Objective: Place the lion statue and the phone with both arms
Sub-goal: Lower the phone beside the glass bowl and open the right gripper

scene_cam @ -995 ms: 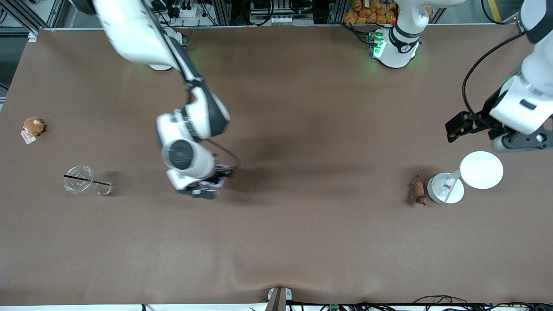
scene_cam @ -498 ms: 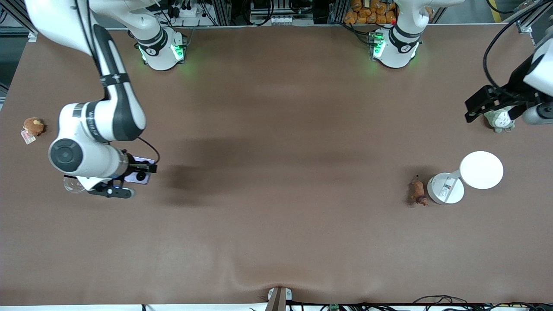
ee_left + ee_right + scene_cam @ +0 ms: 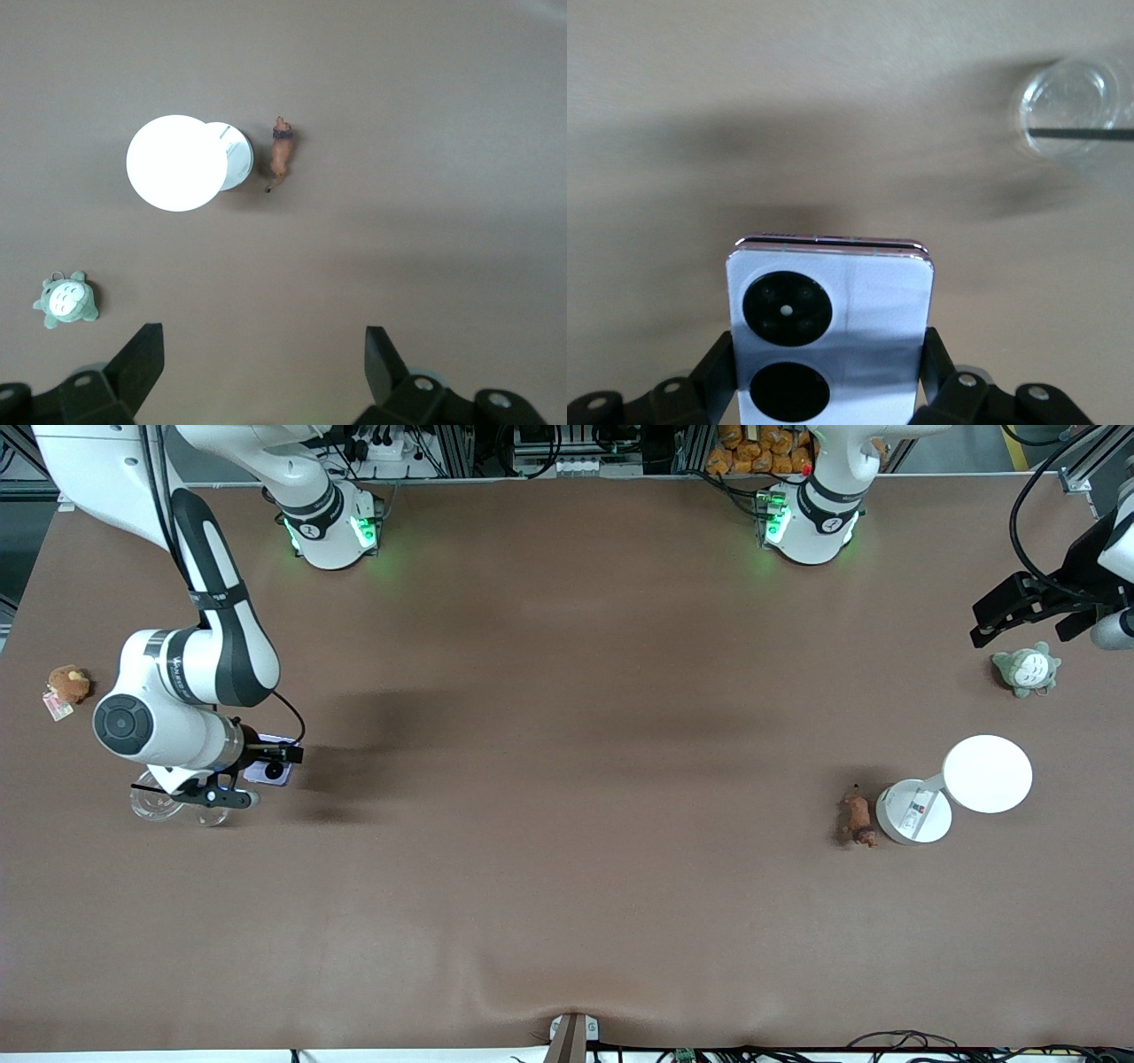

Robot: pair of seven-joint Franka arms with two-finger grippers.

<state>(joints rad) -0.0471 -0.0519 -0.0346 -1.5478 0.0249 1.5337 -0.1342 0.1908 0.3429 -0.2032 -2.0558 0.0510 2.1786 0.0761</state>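
Right claw [image 3: 270, 766] clamped on phone [image 3: 829, 332] over bare table [image 3: 567, 886] — left claw [image 3: 262, 361] wide open, empty.

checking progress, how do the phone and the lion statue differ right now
The phone is held in the right claw above the table near the clear cup; the lion statue lies on the table beside the white lamp, untouched. The phone is flat, squarish and lavender; the statue is slim, elongated and reddish-brown. The left claw is open, up over the table's end near the grey-green plush. Both are small.
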